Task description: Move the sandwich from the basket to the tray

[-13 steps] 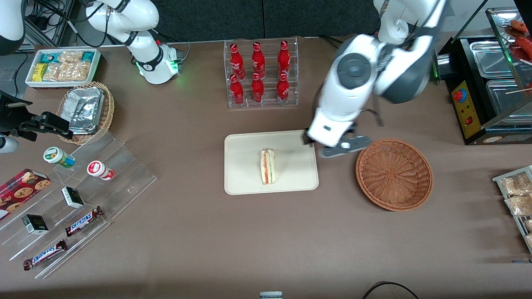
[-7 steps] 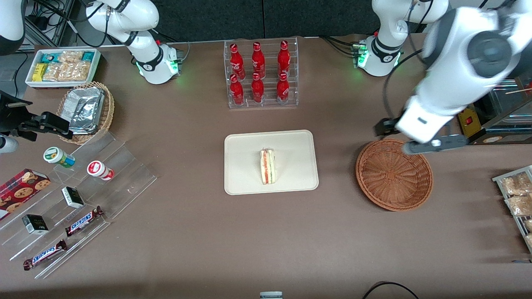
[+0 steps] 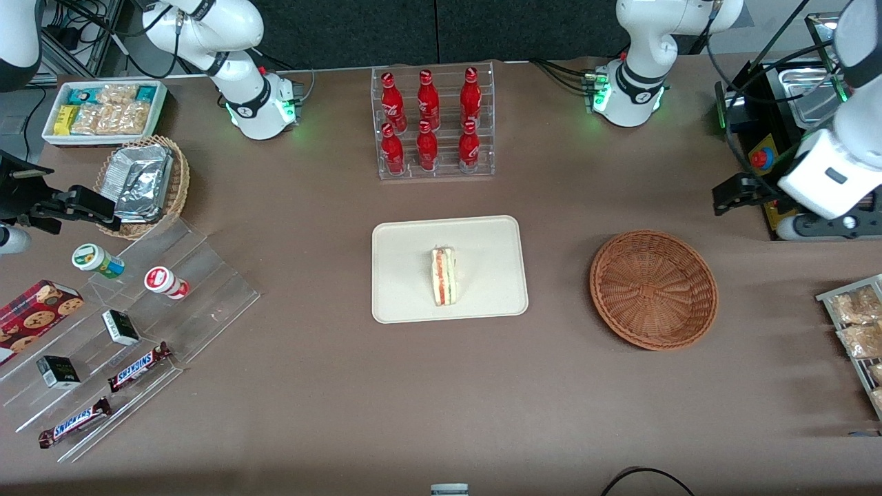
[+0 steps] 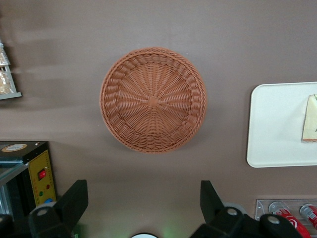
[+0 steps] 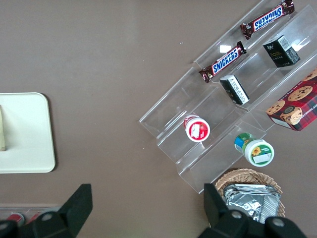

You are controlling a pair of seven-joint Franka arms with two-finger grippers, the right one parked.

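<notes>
Sandwich [image 3: 444,276], the small triangular wedge of pale bread with red-orange and green filling along its cut edge, sits on the flat cream-white rectangular plastic tray [image 3: 400,241], roughly mid-tray, lying on its side, clear of the rim. Round reddish-brown woven wicker basket [image 3: 653,289] has nothing in it; the wrist view confirms a bare weave [image 4: 153,99]. Basket and tray stand well apart on the brown table [image 3: 310,386], with the tray nearer the table's middle and the basket toward the working arm's end.

Left gripper [image 3: 736,195] is high above the table at the working arm's end, farther from the front camera than the basket, next to the black appliance with the yellow control panel [image 3: 761,165]. In the wrist view the two black fingers [image 4: 74,201] stand wide apart with nothing between them, so the claw is spread and carrying nothing.

My read is that the place step is done and the transfer goal is met. What is in hand looks like retreat or parking of the arm. The next move calls for little: keep the arm clear of the appliance and its cables, hold height, and avoid sweeping low over the basket or tray. No regrasp is needed unless sandwich pose matters; it lies flat and looks stable.

Clear acrylic rack of red bottles [image 3: 433,122] stands farther from the front camera than the tray, well apart from it.
</notes>
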